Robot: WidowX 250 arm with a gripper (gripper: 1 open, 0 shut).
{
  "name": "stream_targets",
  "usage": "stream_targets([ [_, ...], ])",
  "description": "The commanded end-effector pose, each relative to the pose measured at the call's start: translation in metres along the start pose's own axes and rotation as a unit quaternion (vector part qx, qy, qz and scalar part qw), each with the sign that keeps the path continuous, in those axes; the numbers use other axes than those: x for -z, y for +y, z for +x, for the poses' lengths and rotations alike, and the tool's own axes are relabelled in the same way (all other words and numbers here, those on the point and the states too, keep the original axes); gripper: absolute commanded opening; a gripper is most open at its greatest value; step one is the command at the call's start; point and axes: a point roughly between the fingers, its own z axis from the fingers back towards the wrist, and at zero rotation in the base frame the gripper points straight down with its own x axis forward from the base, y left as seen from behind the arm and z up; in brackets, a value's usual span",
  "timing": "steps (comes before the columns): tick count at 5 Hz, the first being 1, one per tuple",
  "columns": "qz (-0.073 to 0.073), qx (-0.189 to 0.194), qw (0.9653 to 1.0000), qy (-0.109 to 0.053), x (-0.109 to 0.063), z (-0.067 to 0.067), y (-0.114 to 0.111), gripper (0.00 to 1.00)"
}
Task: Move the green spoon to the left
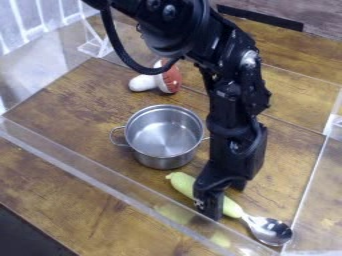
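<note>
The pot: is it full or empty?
Empty, as far as this view shows: the pot is open at the top, and only bare, shiny metal shows inside its walls.

This is looking like a lab or test bench set up with toy-kitchen props, though the room itself is barely showing. A black robot arm point(227, 85) is reaching in over a wood-grained table point(80, 170), and clear panels point(114, 185) are running along the table's near edge and right side, fencing the work area in. A steel pot point(163, 137) and a red-and-white mushroom point(158, 78) are sitting inside. Pale, slatted material point(30, 22) is standing beyond the far left corner.
</note>
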Motion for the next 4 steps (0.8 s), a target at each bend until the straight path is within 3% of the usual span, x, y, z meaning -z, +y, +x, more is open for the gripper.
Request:
stream_targets([
  [1, 0.031, -0.001, 0.9995, -0.004, -0.016, 0.002, 0.011, 1.0],
  [3, 0.035, 0.0, 0.9994, -0.001, -0.015, 0.017, 0.022, 1.0],
  [4, 0.041, 0.008, 0.9991, 0.002, -0.013, 0.037, 0.031, 1.0],
])
